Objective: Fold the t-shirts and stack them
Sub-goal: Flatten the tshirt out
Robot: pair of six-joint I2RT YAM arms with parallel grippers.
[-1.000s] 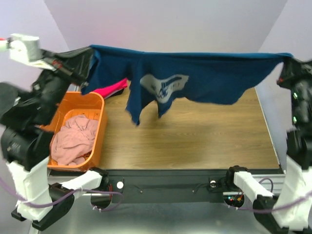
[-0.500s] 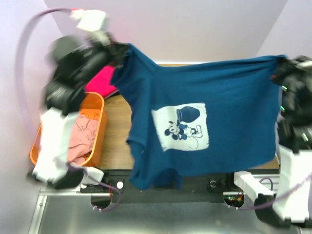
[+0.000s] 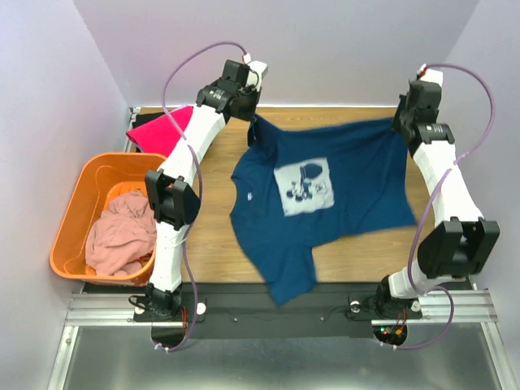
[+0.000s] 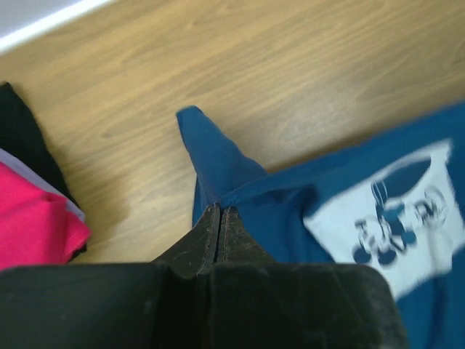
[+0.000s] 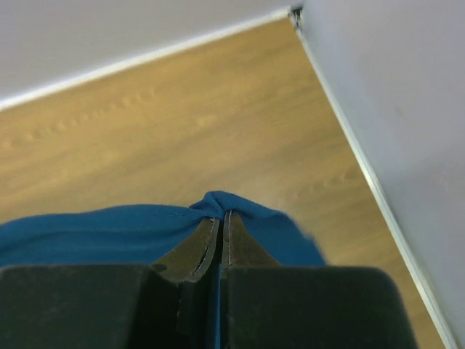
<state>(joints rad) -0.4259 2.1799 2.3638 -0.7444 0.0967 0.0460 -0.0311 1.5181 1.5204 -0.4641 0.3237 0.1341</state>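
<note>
The navy t-shirt (image 3: 349, 179) with its white mouse print (image 3: 303, 185) is stretched across the table between both arms, its lower part draping over the near edge. My left gripper (image 3: 253, 120) is shut on one far corner of it (image 4: 218, 163). My right gripper (image 3: 400, 122) is shut on the other far corner (image 5: 221, 203). The bright pink t-shirt (image 3: 162, 128) lies at the far left with a black one under it (image 4: 22, 145). The pale pink t-shirt (image 3: 120, 231) is bunched in the basket.
An orange basket (image 3: 77, 187) stands at the left of the wooden table (image 3: 211, 236). A pale grey wall runs close along the table's right edge (image 5: 407, 131) and another along the back.
Both arms have moved lower over the table, carrying the navy shirt from hanging high in the air down to spread over the tabletop.
</note>
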